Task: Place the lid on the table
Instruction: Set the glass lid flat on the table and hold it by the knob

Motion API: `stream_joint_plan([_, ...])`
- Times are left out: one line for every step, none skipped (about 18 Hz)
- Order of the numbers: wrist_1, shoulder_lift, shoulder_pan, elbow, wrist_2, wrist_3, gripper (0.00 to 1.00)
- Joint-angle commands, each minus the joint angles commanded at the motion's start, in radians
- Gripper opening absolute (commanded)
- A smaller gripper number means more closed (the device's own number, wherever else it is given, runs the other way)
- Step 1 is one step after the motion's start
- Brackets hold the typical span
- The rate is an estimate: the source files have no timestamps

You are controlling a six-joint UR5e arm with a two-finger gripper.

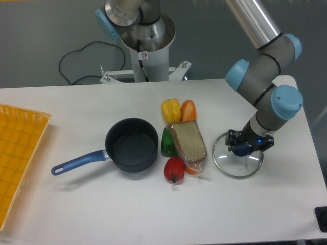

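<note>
The lid lies flat on the table, toward the right edge. It is round and clear, with a thin shiny rim. You can see the white top right through the glass. Its blue knob sits in the middle.

The gripper is right down at the knob, with a dark finger on each side of it. It is partly open around the knob, but the view is too small to tell if the fingers really touch it.

A strip of bare white top runs between the lid and the right edge. The near side of the lid has lots of bare white top, all the way to the front edge.

Just left of the lid is a slice of brown bread in a clear bag. The lid's rim and the bag are close, with only a thin gap. Toy food sits around the bread: a yellow pepper and an orange pepper behind it, a green one on its left, and a red one in front.

Farther left is a dark saucepan. Its blue handle points to the front left corner. It is open and has nothing in it.

An orange tray lies at the left edge, well apart from the pan.
</note>
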Motion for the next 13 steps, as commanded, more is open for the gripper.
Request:
stream_joint_plan([0.000,0.000,0.000,-0.002,0.000,0.000,0.77])
stream_joint_plan([0.000,0.000,0.000,0.000,0.000,0.000,0.79])
stream_joint_plan([0.000,0.000,0.000,0.000,0.000,0.000,0.82])
stream_joint_plan([0.000,0.002,0.000,0.000,0.000,0.000,0.87])
stream_joint_plan([0.002,0.002,-0.002,-0.002,0.000,0.000,0.92])
stream_joint_plan([0.005,0.003,-0.002,-0.002,0.002,0.000,0.98])
stream_joint_plan([0.005,0.003,-0.002,0.000,0.002,0.000,1.00])
stream_joint_plan([0.005,0.005,-0.002,-0.002,0.002,0.000,1.00])
stream_joint_plan([0.005,0.008,-0.002,0.000,0.002,0.002,1.00])
stream_joint_plan([0.005,0.011,-0.002,0.000,0.000,0.003,1.00])
stream_joint_plan([0.005,0.017,-0.002,0.000,0.000,0.002,1.00])
stream_joint_plan([0.005,0.028,-0.002,0.000,0.002,0.003,1.00])
stream_joint_plan([0.003,0.038,-0.002,0.000,0.002,0.003,1.00])
